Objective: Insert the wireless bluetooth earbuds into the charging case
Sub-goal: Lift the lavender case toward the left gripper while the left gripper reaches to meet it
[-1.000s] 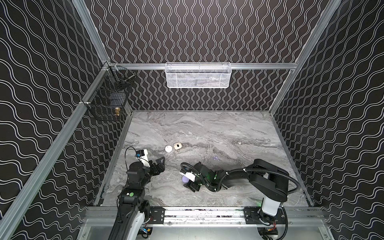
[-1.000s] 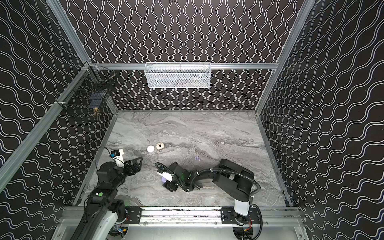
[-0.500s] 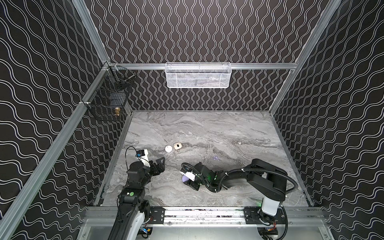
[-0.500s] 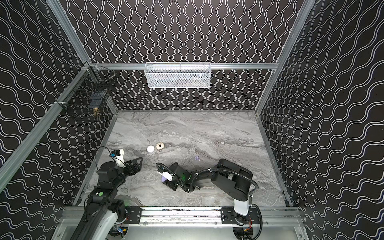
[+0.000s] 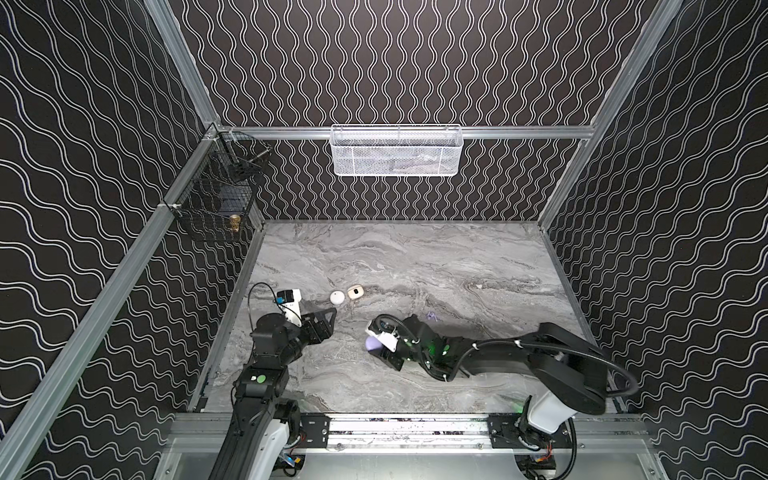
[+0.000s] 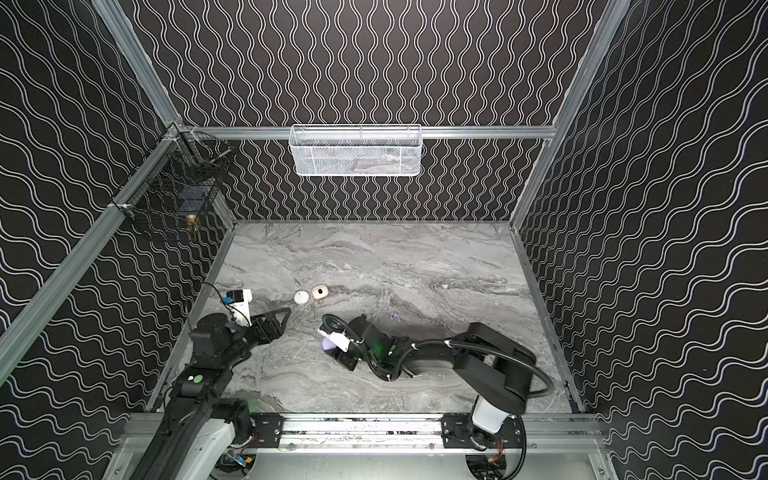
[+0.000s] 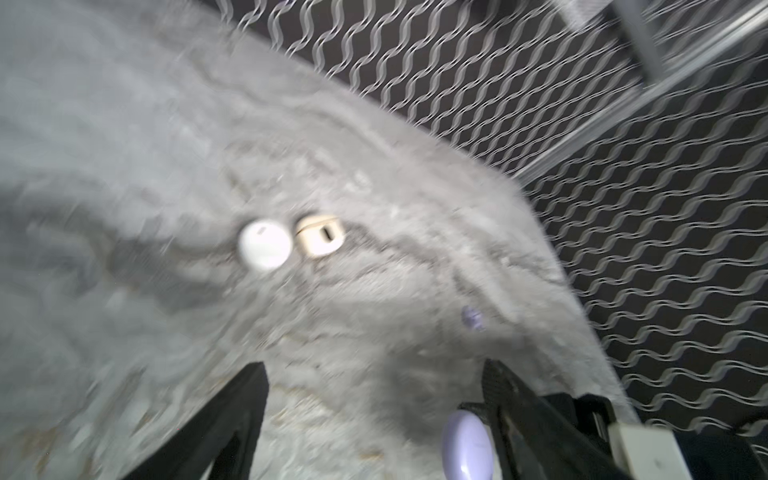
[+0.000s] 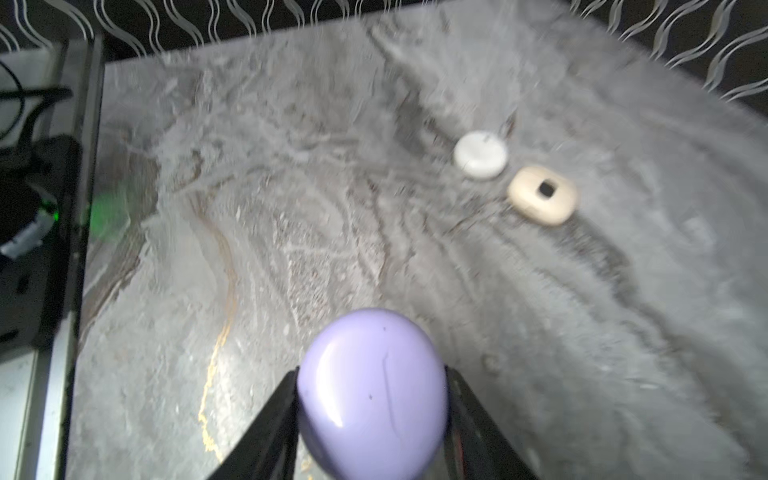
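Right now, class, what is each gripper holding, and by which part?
The right gripper pinches the lavender charging case across its two opposite sides. The left gripper is open and holds nothing.

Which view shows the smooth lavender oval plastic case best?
Right wrist view: the smooth lavender oval plastic case fills the foreground, clamped by the right hand. Both top views show only a tiny lilac patch; the left wrist view, a blurred edge.

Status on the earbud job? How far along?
Done: nothing seated that I can see. In hand: right gripper clamps the lavender case, which looks closed; left gripper is open and empty. Left: lavender earbud lies loose on the table; the case needs opening, bud goes in. White case and beige case sit untouched.
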`<state>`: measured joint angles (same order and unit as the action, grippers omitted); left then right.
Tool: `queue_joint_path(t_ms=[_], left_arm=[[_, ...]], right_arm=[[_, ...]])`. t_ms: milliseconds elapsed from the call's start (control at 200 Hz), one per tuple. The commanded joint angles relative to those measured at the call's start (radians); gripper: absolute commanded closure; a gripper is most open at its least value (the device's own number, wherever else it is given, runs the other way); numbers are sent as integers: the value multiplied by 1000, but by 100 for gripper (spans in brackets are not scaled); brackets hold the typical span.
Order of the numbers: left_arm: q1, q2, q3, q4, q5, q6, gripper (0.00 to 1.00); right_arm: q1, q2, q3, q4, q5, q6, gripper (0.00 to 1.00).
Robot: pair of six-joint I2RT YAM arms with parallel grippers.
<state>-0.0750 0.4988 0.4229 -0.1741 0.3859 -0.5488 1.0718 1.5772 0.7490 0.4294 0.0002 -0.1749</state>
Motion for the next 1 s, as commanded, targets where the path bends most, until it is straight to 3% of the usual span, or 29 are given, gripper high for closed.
queue_joint_path(t_ms=[0,315,626,996], left_arm=[[1,-11,56,37,113,-34,16],[0,-30,135,194,457,-147,28],[-1,-65,134,235,497,-173,35],[-78,-30,123,260,448,-166,39]], right_arm=[[-3,-80,20,70,90,-102,70],[-3,-252,13,221,84,-317,74],[3,-316,53,195,-19,-445,73],[34,-301,64,186,-2,-490,75]])
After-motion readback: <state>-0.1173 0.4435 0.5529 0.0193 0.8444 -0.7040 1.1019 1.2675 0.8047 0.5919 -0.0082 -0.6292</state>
